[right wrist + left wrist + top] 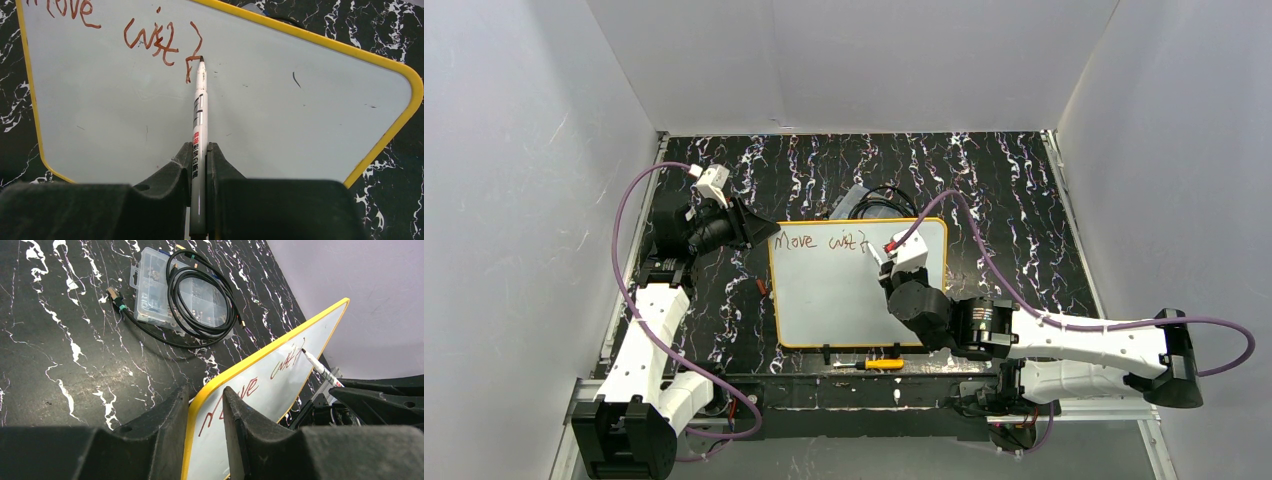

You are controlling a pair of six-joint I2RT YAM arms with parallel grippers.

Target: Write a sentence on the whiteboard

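Observation:
The whiteboard (854, 305) stands tilted up on the black marbled table, white with a yellow rim. The sentence (819, 241) runs along its top edge in reddish-brown script, reading roughly "Move wit" (150, 42). My right gripper (199, 150) is shut on a white marker (199, 110), whose tip touches the board at the end of the last stroke. My left gripper (206, 395) is shut on the whiteboard's (280, 385) top left corner, with the yellow rim between its jaws. In the left wrist view the lettering (250, 387) and the marker (317, 366) show beyond the fingers.
A clear plastic parts box (170, 290) with a coiled black cable on it sits behind the board (869, 200). A yellow-handled screwdriver (874, 364) lies just in front of the board. White walls close in the table on three sides.

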